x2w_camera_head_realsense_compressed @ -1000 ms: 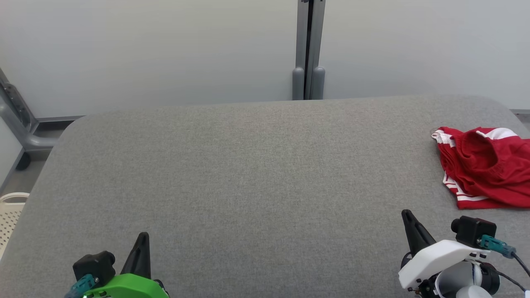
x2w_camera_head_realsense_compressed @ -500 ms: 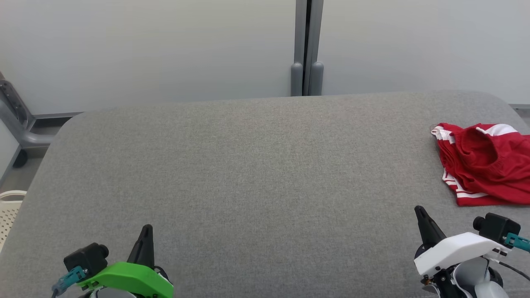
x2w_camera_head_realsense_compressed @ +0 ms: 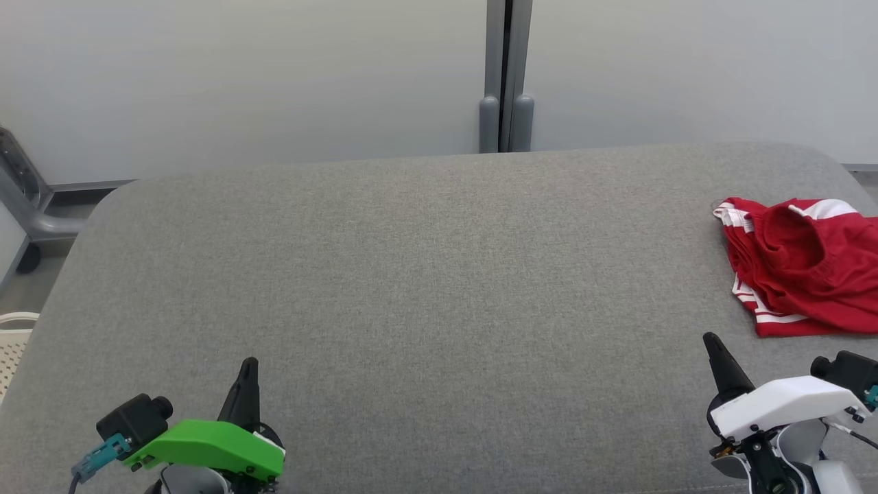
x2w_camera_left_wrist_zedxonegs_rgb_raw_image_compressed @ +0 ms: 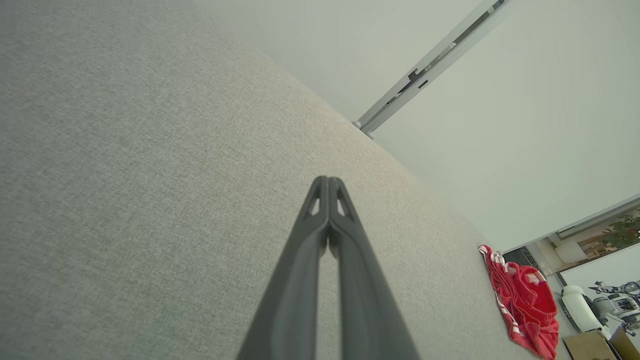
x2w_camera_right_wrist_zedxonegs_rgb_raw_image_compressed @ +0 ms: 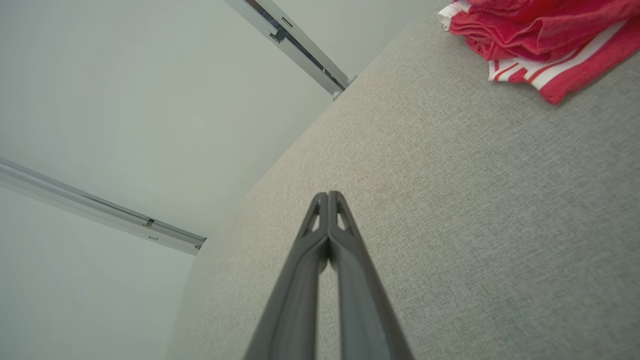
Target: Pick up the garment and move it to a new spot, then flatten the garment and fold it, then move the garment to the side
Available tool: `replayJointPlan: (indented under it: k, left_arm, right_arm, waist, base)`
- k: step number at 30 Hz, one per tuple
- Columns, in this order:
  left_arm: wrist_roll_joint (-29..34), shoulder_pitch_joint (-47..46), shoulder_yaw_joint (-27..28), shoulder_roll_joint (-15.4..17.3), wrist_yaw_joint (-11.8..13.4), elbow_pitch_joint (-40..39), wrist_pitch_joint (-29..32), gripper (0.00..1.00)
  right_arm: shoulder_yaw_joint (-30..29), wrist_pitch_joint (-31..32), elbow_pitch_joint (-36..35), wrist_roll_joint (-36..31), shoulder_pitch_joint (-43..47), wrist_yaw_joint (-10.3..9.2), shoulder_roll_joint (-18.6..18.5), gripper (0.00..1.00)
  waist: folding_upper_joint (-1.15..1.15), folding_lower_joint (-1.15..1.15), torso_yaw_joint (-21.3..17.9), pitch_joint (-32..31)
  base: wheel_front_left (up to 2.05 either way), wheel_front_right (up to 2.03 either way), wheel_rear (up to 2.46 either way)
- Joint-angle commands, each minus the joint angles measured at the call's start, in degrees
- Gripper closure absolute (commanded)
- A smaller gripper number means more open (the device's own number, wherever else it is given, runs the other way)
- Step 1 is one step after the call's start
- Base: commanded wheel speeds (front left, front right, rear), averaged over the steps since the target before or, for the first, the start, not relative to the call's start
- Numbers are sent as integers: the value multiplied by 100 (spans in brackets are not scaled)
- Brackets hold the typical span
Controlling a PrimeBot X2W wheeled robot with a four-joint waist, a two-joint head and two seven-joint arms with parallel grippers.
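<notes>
The left end effector (x2w_camera_head_realsense_compressed: 250, 361) and right end effector (x2w_camera_head_realsense_compressed: 708, 337), both pinched together and empty, sit at the lower corners; the garment (x2w_camera_head_realsense_compressed: 802, 274) lies crumpled mid-right on the bench (x2w_camera_head_realsense_compressed: 411, 274).

both end effectors, left (x2w_camera_head_realsense_compressed: 247, 363) and right (x2w_camera_head_realsense_compressed: 710, 339), closed, pointing forward.

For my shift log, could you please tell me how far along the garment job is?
Done: nothing yet; the red garment lies crumpled at the right edge of the grey table. In hand: nothing; the left tool and right tool are both shut, empty and apart from it. Left: pick it up, move it, flatten, fold, then set it aside.
</notes>
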Motion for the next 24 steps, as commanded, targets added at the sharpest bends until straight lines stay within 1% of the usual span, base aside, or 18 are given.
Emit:
replayJointPlan:
  k: [1, 24]
  left_arm:
    - [-121, -219, 117, -15, -74, -33, 15, 100]
    - [-1080, -346, 574, -446, -531, 82, 172, 100]
  right_arm:
    - [-74, 47, -44, 182, -171, 0, -28, 100]
    - [-516, 378, 111, 1507, -339, 1, -37, 100]
  waist:
    - [0, 0, -3, 9]
    - [0, 0, -46, 139]
  base:
    - [0, 0, 0]
    - [0, 0, 0]
